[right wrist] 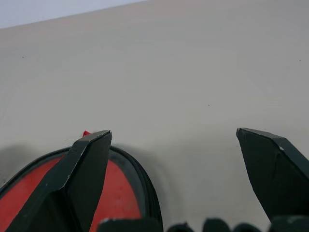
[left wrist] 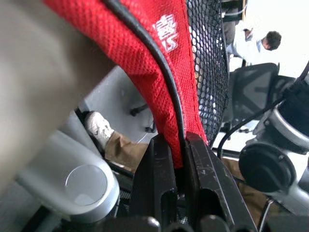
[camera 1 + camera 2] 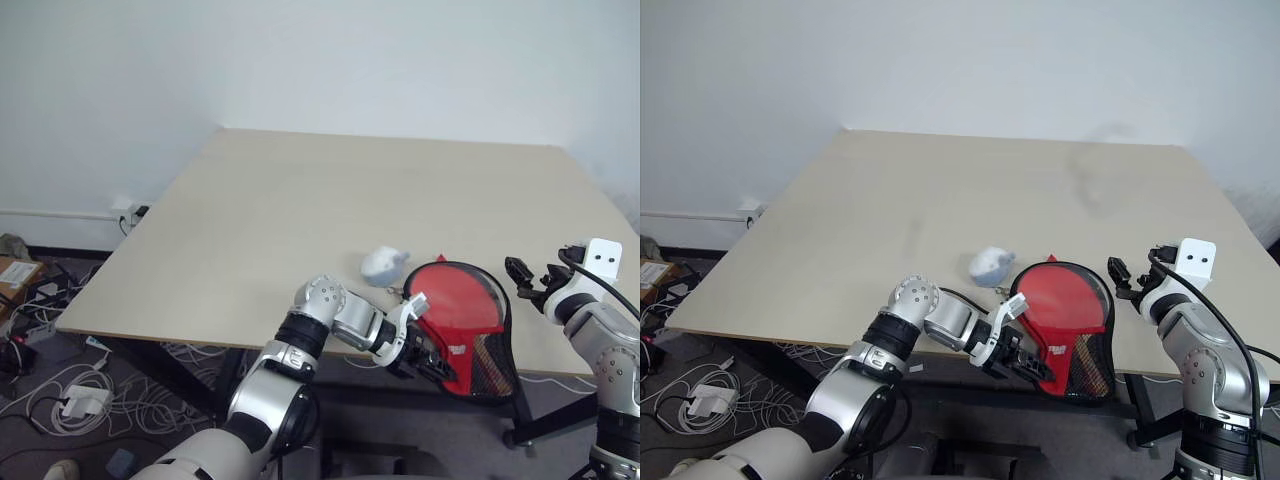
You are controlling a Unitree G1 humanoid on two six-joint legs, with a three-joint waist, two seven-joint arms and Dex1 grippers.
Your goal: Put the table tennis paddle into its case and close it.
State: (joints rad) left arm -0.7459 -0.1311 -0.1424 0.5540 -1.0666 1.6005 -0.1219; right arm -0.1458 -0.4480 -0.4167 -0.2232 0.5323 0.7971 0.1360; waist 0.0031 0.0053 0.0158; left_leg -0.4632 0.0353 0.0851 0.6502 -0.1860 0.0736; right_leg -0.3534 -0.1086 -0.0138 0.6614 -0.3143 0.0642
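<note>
The left gripper (image 3: 437,366) has its two black fingers (image 2: 157,179) pinched tight on the black-edged rim of the case (image 3: 470,325), at the lower, mesh end of it. That end of the red cover hangs out past the near edge of the table (image 3: 300,210), toward the near right corner, while its round red part lies over the tabletop by that edge. The small white logo (image 2: 166,33) sits on the red cloth just above the pinch, with the black mesh (image 2: 210,72) beside it.

I cannot make out the table tennis paddle itself; whether the red round face seen inside the black edging is the bat or the cover's own cloth, I cannot tell.

The right gripper (image 3: 1132,281) hovers over the table just to the right of the case, its fingers (image 1: 87,174) spread wide with nothing between them; the case's rounded rim shows beside one fingertip.

A small white rounded lump (image 3: 385,263) rests on the table near the near edge, just left of the case's round end.

Cables and a power brick (image 3: 85,402) lie on the floor below the left edge
</note>
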